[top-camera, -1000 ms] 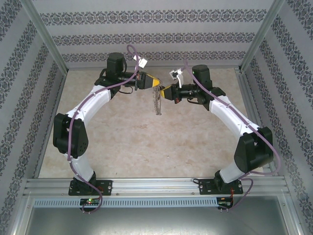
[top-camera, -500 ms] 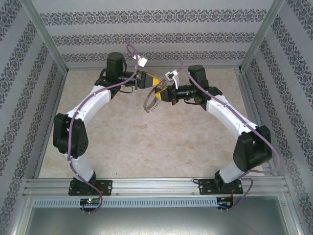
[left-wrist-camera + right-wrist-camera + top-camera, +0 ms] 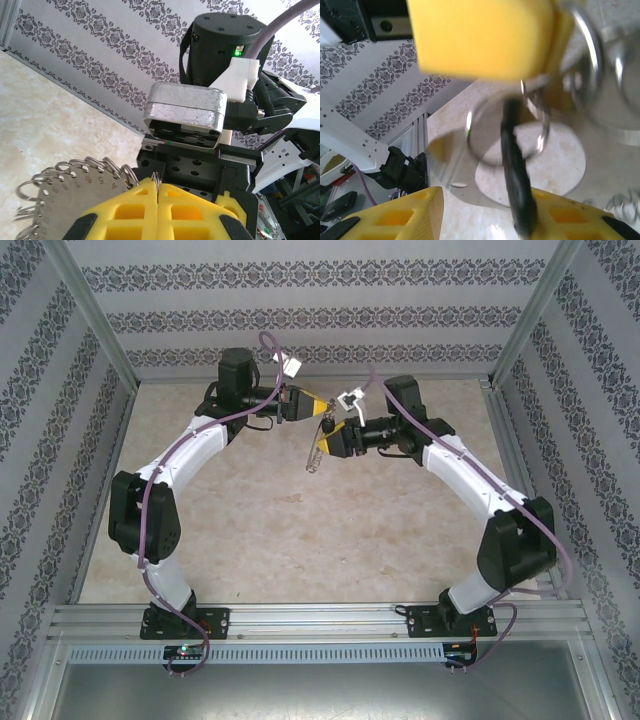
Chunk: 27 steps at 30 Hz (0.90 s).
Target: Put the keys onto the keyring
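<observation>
My left gripper [image 3: 317, 410] is shut on the thin wire of the keyring [image 3: 316, 454], which hangs below it, tilted, above the table. In the left wrist view the yellow fingers [image 3: 125, 210] pinch the wire, and the keyring [image 3: 60, 190] shows numbers and small loops along its rim. My right gripper [image 3: 327, 440] is right beside the hanging keyring. Its jaws stand wide apart in the right wrist view. The key [image 3: 517, 175], blurred, with a black head, lies against the right finger [image 3: 580, 215] and reaches up to a small loop under the left gripper's yellow finger [image 3: 480, 35].
Patterned walls close in the beige table [image 3: 280, 530] at the back and both sides. A metal rail [image 3: 320, 620] runs along the near edge. The right arm's wrist housing [image 3: 185, 107] sits directly ahead of the left gripper.
The right gripper has moved left and slightly nearer, closing in on the keyring. The keyring has swung from hanging straight to a tilt. The left gripper has kept its hold.
</observation>
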Motion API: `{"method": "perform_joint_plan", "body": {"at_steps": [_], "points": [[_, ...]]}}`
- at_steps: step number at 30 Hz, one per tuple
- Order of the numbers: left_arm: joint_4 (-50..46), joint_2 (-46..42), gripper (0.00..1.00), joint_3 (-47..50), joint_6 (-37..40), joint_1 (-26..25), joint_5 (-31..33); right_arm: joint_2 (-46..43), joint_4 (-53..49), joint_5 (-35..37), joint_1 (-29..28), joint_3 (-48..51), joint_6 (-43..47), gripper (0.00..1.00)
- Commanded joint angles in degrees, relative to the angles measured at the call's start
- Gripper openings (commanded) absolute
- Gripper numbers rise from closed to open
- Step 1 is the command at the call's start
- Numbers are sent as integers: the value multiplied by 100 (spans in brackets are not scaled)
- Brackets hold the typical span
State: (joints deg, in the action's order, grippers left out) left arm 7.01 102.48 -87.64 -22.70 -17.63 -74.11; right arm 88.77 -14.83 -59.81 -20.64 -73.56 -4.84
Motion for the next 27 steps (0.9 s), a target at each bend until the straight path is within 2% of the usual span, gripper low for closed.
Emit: {"method": "perform_joint_plan", "body": {"at_steps": [1,6,11,15,18,21,27], "points": [[510,-281,0,37,-105,-50,-72,-580,159,-218,262,303,-163,45],[552,-351,0,82,-78,-48,-96,-1214,798,131,584,657,-681,44],[590,-377,0,106,-76,-48,-104,-1250,1466,550,557,504,-1327,37],[669,-386,0,118,-119,-69,-96,-1034,2653,698,567,566,-2409,28],[688,-395,0,133,-138,-78,-95,-787,4202,567,658,863,-3614,28],[687,-395,0,123,-146,-83,-80,-519,5065,464,649,945,-4271,28],[690,-430,0,138,-147,-87,-69,-359,5315,479,433,985,-4379,31]]}}
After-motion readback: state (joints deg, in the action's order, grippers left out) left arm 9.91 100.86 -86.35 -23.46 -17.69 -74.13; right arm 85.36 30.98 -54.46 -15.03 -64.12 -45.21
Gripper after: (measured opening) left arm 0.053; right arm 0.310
